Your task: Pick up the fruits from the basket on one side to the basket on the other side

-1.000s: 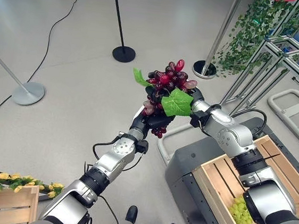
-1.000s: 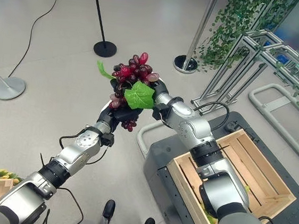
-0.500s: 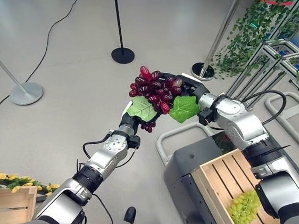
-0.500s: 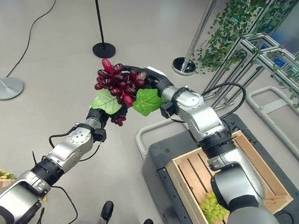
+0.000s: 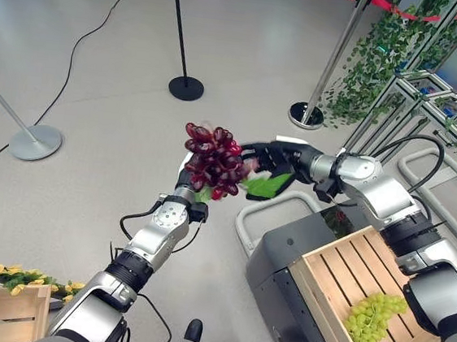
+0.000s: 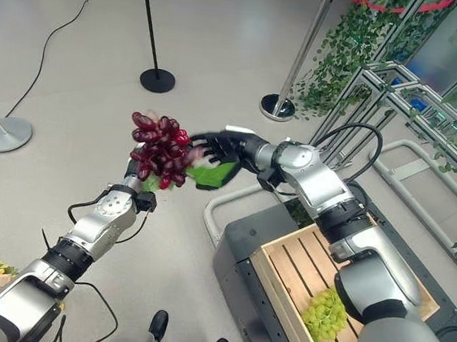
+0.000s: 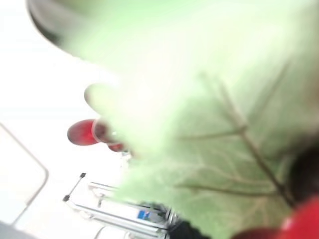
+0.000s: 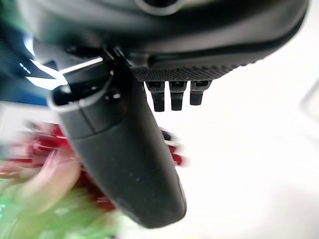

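Observation:
A bunch of red grapes (image 5: 212,159) with green leaves (image 5: 266,183) is held up in mid-air over the floor. My left hand (image 5: 186,181) sits under the bunch, curled on its stem end and mostly covered by the fruit. In the left wrist view a leaf (image 7: 209,124) and red grapes (image 7: 82,132) lie right against the hand. My right hand (image 5: 277,160) reaches toward the bunch from the right, open, fingers straight, just touching a leaf. A wooden crate (image 5: 342,252) at the lower right holds green grapes (image 5: 372,317). Another crate (image 5: 1,314) sits at the lower left.
The right crate rests on a dark grey cart (image 5: 285,254) with a tubular handle. Stanchion bases (image 5: 186,88) (image 5: 38,141) (image 5: 306,114) stand on the floor beyond. A metal frame with ivy (image 5: 433,94) fills the far right. Yellow flowers (image 5: 29,279) trim the left crate.
The red grapes have moved left with my left hand. My right hand has let go of the bunch and straightened its fingers; it has moved lower.

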Motion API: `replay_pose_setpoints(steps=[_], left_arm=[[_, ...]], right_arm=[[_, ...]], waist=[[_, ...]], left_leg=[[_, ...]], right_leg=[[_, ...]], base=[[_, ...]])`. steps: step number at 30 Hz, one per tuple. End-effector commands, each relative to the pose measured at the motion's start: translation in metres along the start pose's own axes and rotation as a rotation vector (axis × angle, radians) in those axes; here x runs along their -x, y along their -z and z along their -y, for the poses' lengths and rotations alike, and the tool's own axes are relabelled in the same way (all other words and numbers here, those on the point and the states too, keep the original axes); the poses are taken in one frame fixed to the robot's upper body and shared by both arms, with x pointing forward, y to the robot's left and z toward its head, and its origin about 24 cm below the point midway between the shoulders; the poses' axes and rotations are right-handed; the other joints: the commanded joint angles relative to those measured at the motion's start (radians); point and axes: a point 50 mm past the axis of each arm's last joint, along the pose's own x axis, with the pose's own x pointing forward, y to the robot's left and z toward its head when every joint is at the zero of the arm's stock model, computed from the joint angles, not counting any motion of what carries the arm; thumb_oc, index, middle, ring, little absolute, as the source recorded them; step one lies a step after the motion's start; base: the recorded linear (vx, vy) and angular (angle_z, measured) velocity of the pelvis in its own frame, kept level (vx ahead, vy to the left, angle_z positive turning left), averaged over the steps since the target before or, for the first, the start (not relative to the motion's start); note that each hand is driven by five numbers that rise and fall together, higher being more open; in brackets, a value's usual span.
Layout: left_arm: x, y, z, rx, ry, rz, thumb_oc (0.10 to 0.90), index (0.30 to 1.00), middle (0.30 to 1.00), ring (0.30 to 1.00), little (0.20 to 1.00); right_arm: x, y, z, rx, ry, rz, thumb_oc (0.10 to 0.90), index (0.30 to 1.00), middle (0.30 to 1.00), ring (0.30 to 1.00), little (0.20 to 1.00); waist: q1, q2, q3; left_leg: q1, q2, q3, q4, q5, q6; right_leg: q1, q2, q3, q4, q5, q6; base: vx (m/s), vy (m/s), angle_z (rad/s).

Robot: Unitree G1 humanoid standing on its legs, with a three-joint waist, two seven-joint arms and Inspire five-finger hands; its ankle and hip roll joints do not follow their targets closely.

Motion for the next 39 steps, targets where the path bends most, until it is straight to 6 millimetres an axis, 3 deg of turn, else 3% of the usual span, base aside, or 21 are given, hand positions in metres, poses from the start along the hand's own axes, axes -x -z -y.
replay_pose_setpoints(steps=[1, 10, 14, 17, 20, 23, 24, 25, 27, 28, 30, 31, 32, 33, 34, 35, 39], left_arm=[[-0.005, -0.036, 0.009, 0.066, 0.033, 0.239, 0.400, 0.300, 0.300, 0.300, 0.300], [-0.007, -0.043, -0.002, 0.044, 0.015, 0.259, 0.400, 0.300, 0.300, 0.300, 0.300], [-0.006, -0.045, -0.007, 0.023, 0.012, 0.262, 0.400, 0.300, 0.300, 0.300, 0.300], [-0.004, -0.043, -0.009, 0.010, 0.014, 0.258, 0.400, 0.300, 0.300, 0.300, 0.300], [0.003, -0.033, -0.012, -0.001, 0.019, 0.247, 0.400, 0.300, 0.300, 0.300, 0.300], [0.011, -0.024, -0.014, -0.003, 0.030, 0.228, 0.400, 0.300, 0.300, 0.300, 0.300], [0.014, -0.022, -0.011, -0.009, 0.046, 0.225, 0.400, 0.300, 0.300, 0.300, 0.300], [0.020, -0.021, -0.007, -0.014, 0.077, 0.228, 0.400, 0.300, 0.300, 0.300, 0.300], [0.024, -0.021, -0.005, -0.017, 0.102, 0.226, 0.400, 0.300, 0.300, 0.300, 0.300], [0.031, -0.017, -0.005, -0.013, 0.132, 0.211, 0.400, 0.300, 0.300, 0.300, 0.300], [0.035, -0.009, -0.003, 0.003, 0.168, 0.195, 0.400, 0.300, 0.300, 0.300, 0.300], [0.035, -0.006, 0.002, 0.006, 0.208, 0.192, 0.400, 0.300, 0.300, 0.300, 0.300], [0.035, -0.005, 0.002, 0.007, 0.209, 0.192, 0.400, 0.300, 0.300, 0.300, 0.300], [0.030, -0.004, 0.011, 0.009, 0.257, 0.195, 0.400, 0.300, 0.300, 0.300, 0.300], [0.023, -0.004, 0.023, 0.020, 0.301, 0.193, 0.400, 0.300, 0.300, 0.300, 0.300], [0.022, -0.004, 0.024, 0.023, 0.303, 0.193, 0.400, 0.300, 0.300, 0.300, 0.300], [0.023, 0.001, 0.030, 0.066, 0.251, 0.183, 0.400, 0.300, 0.300, 0.300, 0.300]], right_arm=[[0.015, -0.001, 0.026, 0.163, 0.119, -0.063, 0.800, 0.900, 0.900, 0.900, 0.900], [0.047, -0.015, 0.064, 0.221, 0.356, -0.122, 0.800, 0.900, 0.900, 0.900, 0.900], [0.063, -0.023, 0.079, 0.186, 0.525, -0.051, 0.800, 0.900, 0.900, 0.900, 0.900], [0.067, -0.034, 0.079, 0.106, 0.572, 0.076, 0.800, 0.900, 0.900, 0.900, 0.900], [0.058, -0.040, 0.063, -0.034, 0.558, 0.247, 0.800, 0.900, 0.900, 0.900, 0.900], [0.037, -0.025, 0.034, -0.176, 0.518, 0.320, 0.800, 0.900, 0.900, 0.900, 0.900], [0.025, -0.013, 0.018, -0.217, 0.527, 0.322, 0.800, 0.900, 0.900, 0.900, 0.900], [0.017, 0.007, -0.002, -0.265, 0.538, 0.315, 0.800, 0.900, 0.900, 0.900, 0.900], [0.014, 0.022, -0.015, -0.331, 0.536, 0.305, 0.800, 0.900, 0.900, 0.900, 0.900], [0.012, 0.045, -0.031, -0.397, 0.519, 0.273, 0.800, 0.900, 0.900, 0.900, 0.900], [0.014, 0.068, -0.044, -0.438, 0.519, 0.223, 0.800, 0.900, 0.900, 0.900, 0.900], [0.016, 0.079, -0.049, -0.468, 0.526, 0.195, 0.800, 0.900, 0.900, 0.900, 0.900], [0.016, 0.079, -0.049, -0.468, 0.526, 0.195, 0.800, 0.900, 0.900, 0.900, 0.900], [0.016, 0.089, -0.050, -0.501, 0.547, 0.165, 0.800, 0.900, 0.900, 0.900, 0.900], [0.017, 0.101, -0.049, -0.532, 0.585, 0.128, 0.800, 0.900, 0.900, 0.900, 0.900], [0.017, 0.103, -0.049, -0.537, 0.586, 0.123, 0.800, 0.900, 0.900, 0.900, 0.900], [0.008, 0.117, -0.064, -0.563, 0.554, 0.064, 0.800, 0.900, 0.900, 0.900, 0.900]], waist=[[0.010, -0.024, -0.194], [-0.003, -0.037, -0.191], [-0.005, -0.039, -0.191], [-0.004, -0.038, -0.191], [0.006, -0.027, -0.183], [0.023, -0.009, -0.167], [0.033, 0.003, -0.155], [0.042, 0.024, -0.128], [0.044, 0.039, -0.105], [0.034, 0.048, -0.080], [0.010, 0.049, -0.074], [-0.010, 0.047, -0.079], [-0.012, 0.048, -0.078], [-0.039, 0.044, -0.083], [-0.063, 0.040, -0.085], [-0.065, 0.038, -0.085], [-0.033, 0.030, -0.071]], left_leg=[[0.015, 0.016, 0.025, -0.003, -0.044, -0.050], [0.015, 0.020, 0.037, -0.003, -0.043, -0.049], [0.016, 0.019, 0.040, -0.003, -0.047, -0.047], [0.018, 0.018, 0.041, -0.003, -0.049, -0.045], [0.022, 0.010, 0.040, -0.001, -0.056, -0.039], [0.021, 0.000, 0.026, 0.008, -0.065, -0.022], [0.014, -0.011, 0.006, 0.011, -0.062, -0.005], [-0.002, -0.024, -0.027, 0.024, -0.052, 0.021], [-0.016, -0.033, -0.059, 0.040, -0.046, 0.030], [-0.015, -0.042, -0.107, 0.056, -0.048, 0.037], [-0.019, -0.049, -0.163, 0.062, -0.048, 0.040], [-0.031, -0.062, -0.208, 0.064, -0.052, 0.045], [-0.029, -0.061, -0.211, 0.064, -0.053, 0.044], [-0.040, -0.081, -0.263, 0.065, -0.064, 0.050], [-0.052, -0.097, -0.312, 0.077, -0.079, 0.047], [-0.055, -0.099, -0.319, 0.082, -0.080, 0.045], [-0.073, -0.042, -0.278, 0.115, -0.076, 0.004]], right_leg=[[-0.023, -0.015, 0.022, 0.001, 0.071, -0.013], [-0.029, -0.010, 0.040, 0.003, 0.074, -0.010], [-0.031, -0.010, 0.046, 0.004, 0.073, -0.008], [-0.033, -0.013, 0.047, 0.003, 0.074, -0.006], [-0.036, -0.022, 0.048, 0.005, 0.074, -0.005], [-0.039, -0.040, 0.046, 0.036, 0.060, -0.003], [-0.058, -0.052, 0.046, 0.111, 0.045, 0.005], [-0.142, -0.078, 0.063, 0.313, 0.084, 0.030], [-0.218, -0.080, 0.098, 0.445, 0.118, 0.040], [-0.272, -0.061, 0.162, 0.501, 0.134, 0.033], [-0.278, -0.027, 0.242, 0.420, 0.118, 0.019], [-0.285, 0.013, 0.320, 0.334, 0.099, 0.009], [-0.282, 0.013, 0.317, 0.333, 0.098, 0.008], [-0.290, 0.056, 0.427, 0.241, 0.092, -0.004], [-0.283, 0.099, 0.495, 0.217, 0.078, -0.015], [-0.278, 0.102, 0.495, 0.214, 0.074, -0.017], [-0.220, 0.064, 0.366, 0.207, 0.027, -0.024]], base=[[0.00, 0.000, 0.00], [0.00, -0.008, -0.05], [0.00, -0.003, -0.02], [0.00, 0.000, 0.00], [0.02, 0.051, 0.00], [0.01, 0.073, -0.01], [-0.03, 0.090, 0.00], [-0.06, 0.077, 0.03], [-0.02, 0.001, 0.21], [0.10, -0.119, 0.54], [0.18, -0.213, 1.04], [0.13, -0.175, 1.07], [0.12, -0.237, 1.18], [0.13, -0.265, 1.37], [0.13, -0.283, 1.62], [0.09, -0.297, 2.09], [0.09, -0.276, 1.42]])
